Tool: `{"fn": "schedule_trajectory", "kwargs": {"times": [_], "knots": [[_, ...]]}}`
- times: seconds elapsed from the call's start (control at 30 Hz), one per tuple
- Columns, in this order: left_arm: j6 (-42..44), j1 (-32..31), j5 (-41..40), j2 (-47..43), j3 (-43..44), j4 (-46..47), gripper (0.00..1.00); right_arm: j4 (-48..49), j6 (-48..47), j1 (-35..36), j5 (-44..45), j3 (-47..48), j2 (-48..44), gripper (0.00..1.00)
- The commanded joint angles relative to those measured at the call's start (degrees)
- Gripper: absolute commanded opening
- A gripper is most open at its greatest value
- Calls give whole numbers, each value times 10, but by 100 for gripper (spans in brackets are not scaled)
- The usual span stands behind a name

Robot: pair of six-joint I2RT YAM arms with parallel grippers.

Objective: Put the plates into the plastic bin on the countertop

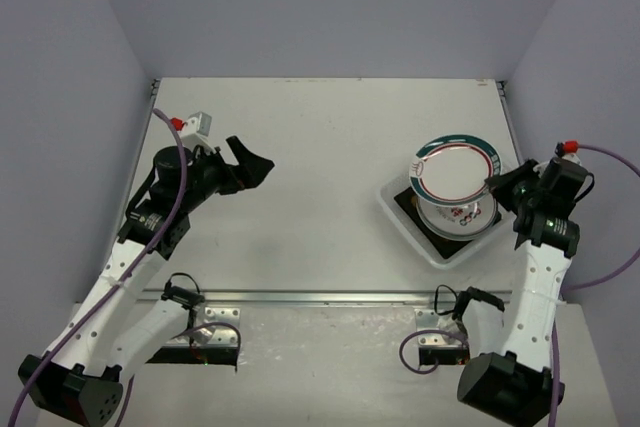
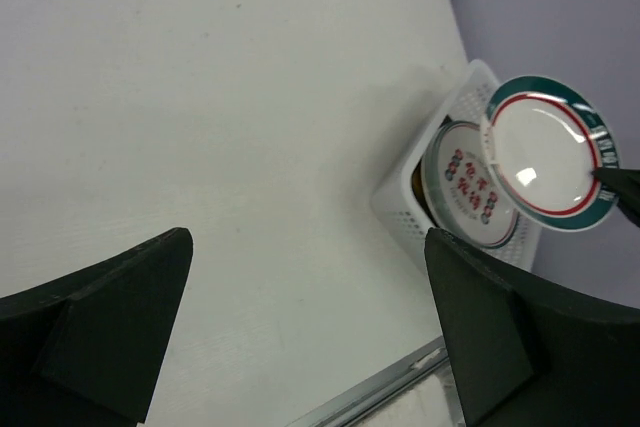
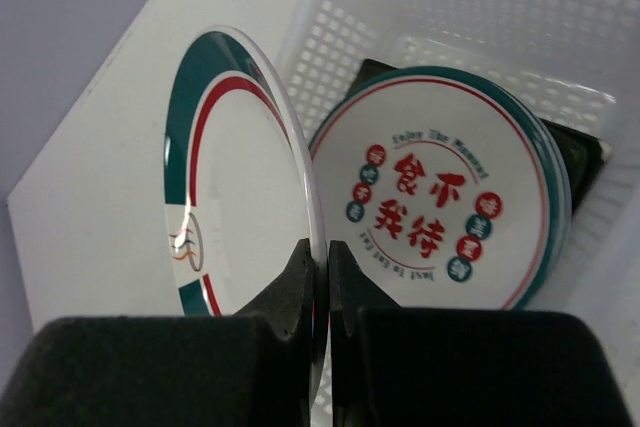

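My right gripper [image 3: 322, 255] pinches the teal-red rimmed plate [image 3: 235, 177] by its rim, tilted on edge above the plastic bin [image 3: 480, 7] and the motif plate [image 3: 435, 212] lying inside. I judge it stiff, slick and chippable: rim grip only. The left gripper [image 1: 245, 162] hangs wide open, holding nothing.

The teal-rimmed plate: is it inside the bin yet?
Not yet. The right fingers pinch the teal-rimmed plate by its rim, tilted above the bin, over a printed plate lying inside.
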Motion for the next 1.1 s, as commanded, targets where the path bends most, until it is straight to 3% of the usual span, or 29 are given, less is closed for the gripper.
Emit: {"fn": "schedule_trajectory", "kwargs": {"times": [0.0, 0.23, 0.27, 0.33, 0.37, 0.47, 0.7, 0.9, 0.97, 1.07], "knots": [[89, 0, -41, -10, -25, -91, 100, -24, -7, -28, 92, -16, -19, 0], [97, -8, -4, 0, -33, -71, 100, 0, -12, -28, 96, -51, 6, 3], [98, -9, 3, 4, -35, -70, 100, 0, -18, -28, 87, -53, 5, 11], [99, -11, 6, 4, -35, -69, 100, -3, -23, -28, 74, -54, 13, 53], [99, -11, 6, 4, -35, -68, 100, -6, -23, -28, 80, -55, 13, 65], [99, -11, 7, 3, -36, -68, 100, -18, -35, -27, 106, -51, 7, 81], [93, -10, -4, 18, -26, -64, 100, -61, -64, 7, 167, 6, 55, 93], [77, -11, -33, 45, 3, -59, 100, -129, -115, 113, 269, 93, 155, 94], [75, -10, -72, 58, 24, -65, 100, -111, -129, 132, 230, 101, 129, 96], [76, -10, -193, 80, 92, -93, 100, -91, -151, 198, 152, 126, 93, 99]]}}
